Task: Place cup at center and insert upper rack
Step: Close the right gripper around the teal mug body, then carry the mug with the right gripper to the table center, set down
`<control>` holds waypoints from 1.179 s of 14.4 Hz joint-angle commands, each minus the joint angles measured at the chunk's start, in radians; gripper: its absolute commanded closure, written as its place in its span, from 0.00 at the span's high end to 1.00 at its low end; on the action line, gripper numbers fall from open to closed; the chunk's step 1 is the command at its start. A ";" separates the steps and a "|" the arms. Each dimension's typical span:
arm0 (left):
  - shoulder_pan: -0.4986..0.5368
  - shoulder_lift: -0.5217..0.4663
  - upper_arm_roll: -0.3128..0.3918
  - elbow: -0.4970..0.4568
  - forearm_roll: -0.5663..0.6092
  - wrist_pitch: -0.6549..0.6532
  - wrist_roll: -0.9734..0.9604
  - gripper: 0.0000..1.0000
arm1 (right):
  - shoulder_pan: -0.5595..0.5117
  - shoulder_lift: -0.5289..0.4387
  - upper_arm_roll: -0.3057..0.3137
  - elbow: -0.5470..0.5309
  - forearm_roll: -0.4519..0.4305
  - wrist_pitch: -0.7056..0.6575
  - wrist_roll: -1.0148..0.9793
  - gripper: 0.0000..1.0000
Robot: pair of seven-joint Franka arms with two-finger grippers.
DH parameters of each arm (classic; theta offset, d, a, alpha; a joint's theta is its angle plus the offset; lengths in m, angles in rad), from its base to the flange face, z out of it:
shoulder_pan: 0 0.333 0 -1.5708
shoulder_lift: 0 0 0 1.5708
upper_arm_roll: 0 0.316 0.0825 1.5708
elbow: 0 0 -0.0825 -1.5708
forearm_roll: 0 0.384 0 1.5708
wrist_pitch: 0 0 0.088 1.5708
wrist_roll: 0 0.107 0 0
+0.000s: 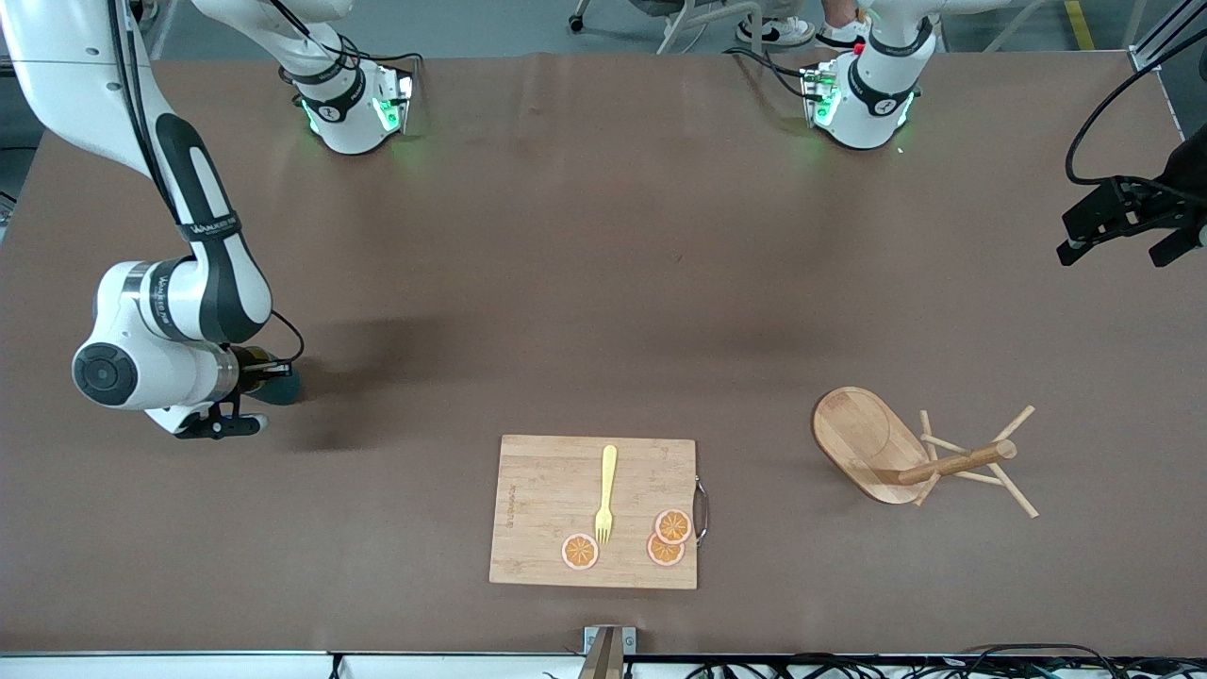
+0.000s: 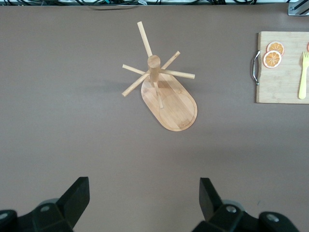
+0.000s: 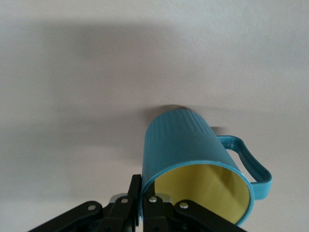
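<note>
The teal cup [image 3: 183, 145] with a yellow inside and a side handle sits low at the table surface, toward the right arm's end of the table; in the front view only a bit of the cup [image 1: 287, 387] shows past the wrist. My right gripper [image 3: 143, 186] is shut on its rim, one finger inside and one outside. The wooden upper rack [image 1: 868, 438] stands upright on its base toward the left arm's end, pegs pointing several ways. My left gripper [image 1: 1122, 231] hangs open over the table's edge at that end, and the left gripper [image 2: 144, 198] looks down on the rack [image 2: 170, 101].
A wooden cutting board [image 1: 537, 509] lies near the front camera, between cup and rack, carrying a yellow fork [image 1: 605, 495] and three orange slices [image 1: 580, 552]. The board [image 2: 280, 87] also shows in the left wrist view.
</note>
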 commanded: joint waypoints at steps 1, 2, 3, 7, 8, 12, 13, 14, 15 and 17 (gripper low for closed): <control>0.002 -0.003 0.000 0.010 0.002 -0.007 0.004 1.00 | 0.054 -0.004 0.010 0.055 0.005 -0.046 -0.024 0.00; 0.003 -0.003 0.000 0.010 0.001 -0.007 0.004 1.00 | 0.081 -0.004 0.012 0.057 0.016 -0.042 -0.020 0.00; 0.003 -0.003 0.000 0.010 0.001 -0.007 0.004 1.00 | 0.104 -0.004 0.012 0.064 0.057 -0.040 -0.015 0.00; 0.003 -0.003 0.000 0.010 0.001 -0.007 0.004 1.00 | 0.257 0.029 0.011 0.120 0.139 -0.035 0.171 0.00; 0.003 -0.003 0.000 0.010 0.001 -0.007 0.004 1.00 | 0.306 0.045 0.011 0.138 0.140 -0.035 0.220 0.00; 0.003 -0.003 0.000 0.010 0.001 -0.007 0.004 1.00 | 0.492 0.120 0.011 0.241 0.143 -0.037 0.565 0.00; 0.005 -0.003 0.000 0.010 0.002 -0.007 0.004 1.00 | 0.535 0.146 0.011 0.277 0.143 -0.037 0.628 0.00; 0.003 -0.003 0.000 0.010 0.002 -0.007 0.004 1.00 | 0.580 0.166 0.011 0.302 0.143 -0.034 0.676 0.00; 0.003 -0.003 0.000 0.010 0.002 -0.007 0.004 1.00 | 0.615 0.180 0.011 0.317 0.143 -0.028 0.695 0.00; 0.003 -0.003 0.000 0.010 0.001 -0.007 0.004 1.00 | 0.684 0.192 0.011 0.325 0.143 0.023 0.738 0.00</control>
